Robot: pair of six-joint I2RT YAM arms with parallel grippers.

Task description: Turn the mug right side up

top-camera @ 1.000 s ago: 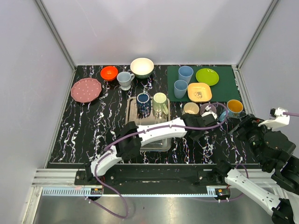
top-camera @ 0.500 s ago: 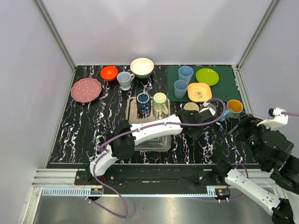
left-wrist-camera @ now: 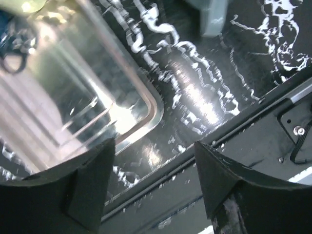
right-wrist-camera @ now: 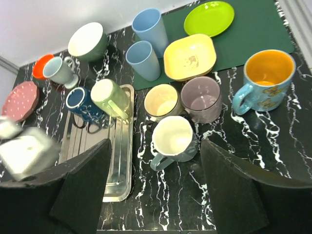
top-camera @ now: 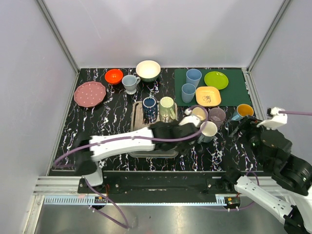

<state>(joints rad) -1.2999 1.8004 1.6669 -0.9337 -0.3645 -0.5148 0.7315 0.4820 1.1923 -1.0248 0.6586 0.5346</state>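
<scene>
left gripper (left-wrist-camera: pixel 153 146) is hanging wide open with nothing between the jaws, reaching out low over the worktop (top-camera: pixel 97 126) somewhere right of the middle, and its wrist cam is mostly looking at the corner of the metal tray (left-wrist-camera: pixel 155 109) and the near edge. The mug (right-wrist-camera: pixel 171 138), the grey-blue one with the white inside, is sitting just to the right of that hand, between the tray and the right edge and about midway between the near and far edges. It's standing mouth up with its handle pointing toward the near-left corner. In the left wrist view only a grey-blue sliver is showing at the top, probably the mug, so it's out past the fingertips and not inside the grip; can't tell from overhead whether anything is touching it. So I'm reading this as the flip being done and the job now being at the let-go / back-off stage. The next move is calling for a clean pull back to the left over the tray without clipping the handle or bumping the cream mug (right-wrist-camera: pixel 162 101) and mauve mug (right-wrist-camera: pixel 201 99) crowding right behind it. The right gripper (right-wrist-camera: pixel 156 141) is hovering spread open and empty too, over by the right edge, starting to move left toward the mug
</scene>
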